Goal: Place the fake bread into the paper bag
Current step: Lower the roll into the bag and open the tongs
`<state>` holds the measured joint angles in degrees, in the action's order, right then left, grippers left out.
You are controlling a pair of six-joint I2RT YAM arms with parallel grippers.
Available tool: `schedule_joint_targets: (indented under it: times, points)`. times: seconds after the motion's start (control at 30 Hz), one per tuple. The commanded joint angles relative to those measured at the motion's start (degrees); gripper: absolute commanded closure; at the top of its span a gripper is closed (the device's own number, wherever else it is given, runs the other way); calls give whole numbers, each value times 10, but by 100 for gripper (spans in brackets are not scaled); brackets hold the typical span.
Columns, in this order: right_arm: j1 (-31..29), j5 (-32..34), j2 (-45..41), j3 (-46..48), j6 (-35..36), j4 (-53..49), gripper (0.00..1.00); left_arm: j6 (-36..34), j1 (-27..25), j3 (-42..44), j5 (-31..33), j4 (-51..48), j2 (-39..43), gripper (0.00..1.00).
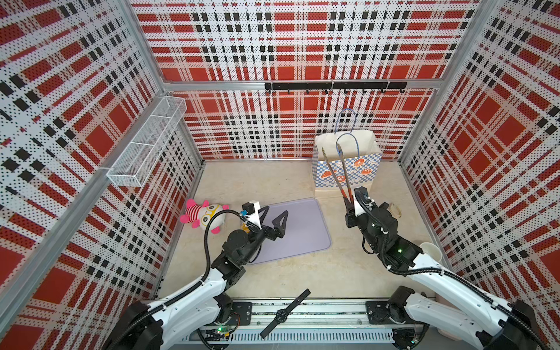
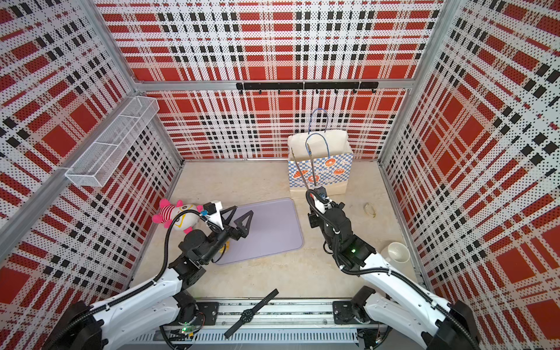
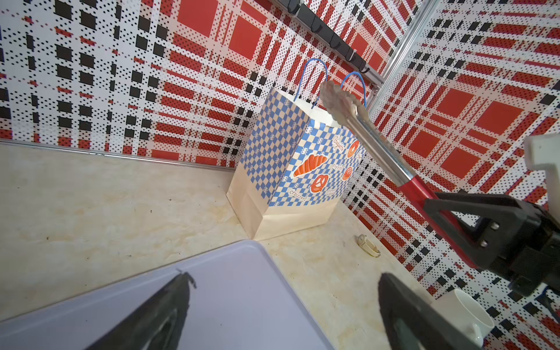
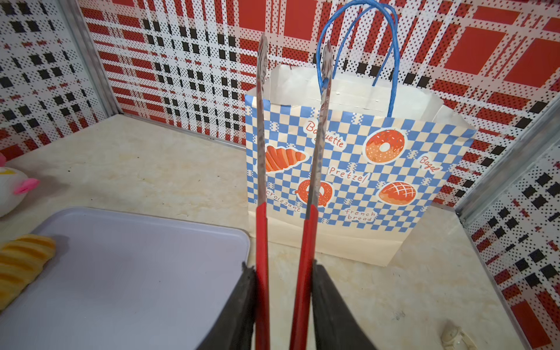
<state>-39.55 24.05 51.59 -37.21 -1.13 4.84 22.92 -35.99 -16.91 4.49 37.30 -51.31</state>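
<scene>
The paper bag was found upright and open near the back wall. The lavender tray was noted just beside it, nearly bare. A pair of red-handled tongs was clamped at the handles by the right gripper, with the tips apart, empty and raised by the bag's mouth. The left gripper was held wide open over the tray. One ridged loaf was seen at the tray's edge. A fetch was judged to be in hand: the tongs would need to be carried back and closed across that loaf.

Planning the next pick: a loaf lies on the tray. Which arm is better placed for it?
Probably left: the left gripper hangs open over the tray near the loaf; the right gripper grips tongs up at the paper bag.
</scene>
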Motion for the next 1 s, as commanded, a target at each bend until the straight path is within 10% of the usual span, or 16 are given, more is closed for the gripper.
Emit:
schedule_joint_targets:
  times: [0.0,0.37,0.97]
  points:
    - [3,-40,-34,6,0,48,67,7,5,9,-5,9,12,2]
    - [2,-117,-147,-3,-152,-63,67,90,7,-31,25,-145,126,2]
    - [2,2,-233,-8,-237,-251,70,122,-1,-102,29,-199,57,2]
